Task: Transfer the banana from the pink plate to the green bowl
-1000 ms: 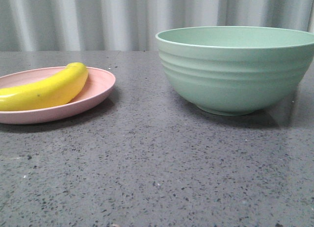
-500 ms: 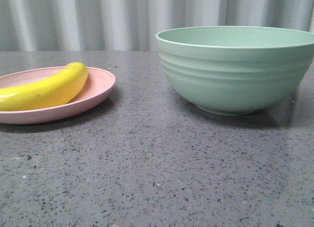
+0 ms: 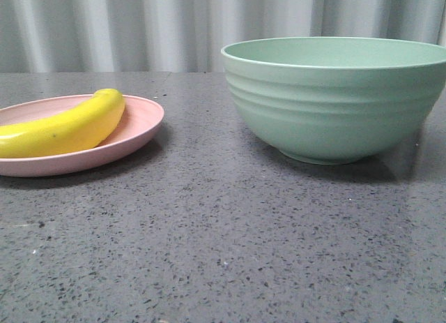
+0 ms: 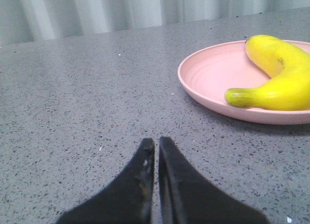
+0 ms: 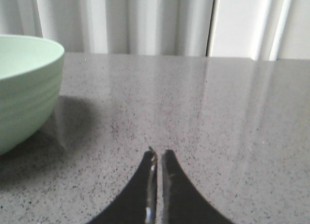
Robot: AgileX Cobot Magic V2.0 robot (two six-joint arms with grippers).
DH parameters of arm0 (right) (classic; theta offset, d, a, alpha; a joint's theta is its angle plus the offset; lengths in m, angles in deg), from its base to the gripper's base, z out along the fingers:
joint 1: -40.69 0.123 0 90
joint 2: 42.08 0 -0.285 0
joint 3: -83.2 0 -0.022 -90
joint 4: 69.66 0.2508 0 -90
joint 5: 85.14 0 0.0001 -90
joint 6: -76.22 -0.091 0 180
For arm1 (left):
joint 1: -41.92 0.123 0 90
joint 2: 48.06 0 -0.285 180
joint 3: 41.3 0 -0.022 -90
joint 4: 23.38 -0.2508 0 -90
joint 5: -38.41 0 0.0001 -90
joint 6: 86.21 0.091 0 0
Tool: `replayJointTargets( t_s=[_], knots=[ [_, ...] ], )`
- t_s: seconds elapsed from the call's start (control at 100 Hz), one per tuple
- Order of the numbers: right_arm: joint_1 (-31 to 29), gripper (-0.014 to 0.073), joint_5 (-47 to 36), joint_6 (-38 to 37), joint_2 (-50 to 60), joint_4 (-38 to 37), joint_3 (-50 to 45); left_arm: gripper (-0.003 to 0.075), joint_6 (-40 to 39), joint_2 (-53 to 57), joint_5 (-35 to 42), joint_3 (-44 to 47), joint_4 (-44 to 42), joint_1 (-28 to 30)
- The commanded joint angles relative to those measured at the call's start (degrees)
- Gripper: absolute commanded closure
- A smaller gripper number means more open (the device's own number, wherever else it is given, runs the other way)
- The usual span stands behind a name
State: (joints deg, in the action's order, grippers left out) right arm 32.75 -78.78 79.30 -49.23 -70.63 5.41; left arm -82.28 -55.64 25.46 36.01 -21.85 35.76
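Note:
The yellow banana [image 3: 66,128] lies on the pink plate [image 3: 143,121] at the left of the front view. The green bowl [image 3: 334,100] stands empty-looking at the right. In the left wrist view the banana [image 4: 281,79] and the plate [image 4: 213,79] lie ahead and to one side of my left gripper [image 4: 156,141], which is shut and empty over bare table. In the right wrist view my right gripper [image 5: 159,154] is shut and empty, with the bowl [image 5: 24,88] off to its side. Neither gripper shows in the front view.
The grey speckled tabletop [image 3: 223,232] stretches between the plate and the bowl. A pale pleated curtain [image 3: 139,23] hangs behind the table.

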Motion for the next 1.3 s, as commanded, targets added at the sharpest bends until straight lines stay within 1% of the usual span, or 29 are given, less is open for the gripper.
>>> replayJointTargets(
  t_s=[0.0,0.18,0.27,0.45,0.87,1.0,1.29],
  knots=[
    [-0.34,0.0657,-5.69,0.26,1.27,-0.69,-1.25,0.074,-0.11,1.7,4.72,0.49,0.04,0.05],
    [-0.34,0.0657,-5.49,0.26,1.27,-0.69,-1.25,0.0741,-0.11,1.7,4.85,0.49,0.04,0.05],
    [-0.34,0.0657,-5.89,0.26,1.27,-0.43,-1.15,0.0741,-0.11,1.7,5.42,0.49,2.01,0.05],
    [-0.14,0.0657,-4.97,0.26,1.27,-0.21,-0.24,0.0741,-0.11,1.7,6.63,0.27,3.01,0.05],
    [-0.14,0.0657,-4.68,0.26,1.27,1.27,-0.24,0.0741,-0.11,1.7,6.61,0.27,3.15,0.05],
    [-0.14,0.0657,-4.68,0.26,1.27,4.34,-0.24,0.0741,-0.11,1.7,6.77,0.27,3.51,0.05],
    [-0.14,0.0657,-3.68,0.26,1.27,4.34,0.74,0.0741,-0.23,1.7,7.73,-0.86,4.46,0.05]
  ],
)
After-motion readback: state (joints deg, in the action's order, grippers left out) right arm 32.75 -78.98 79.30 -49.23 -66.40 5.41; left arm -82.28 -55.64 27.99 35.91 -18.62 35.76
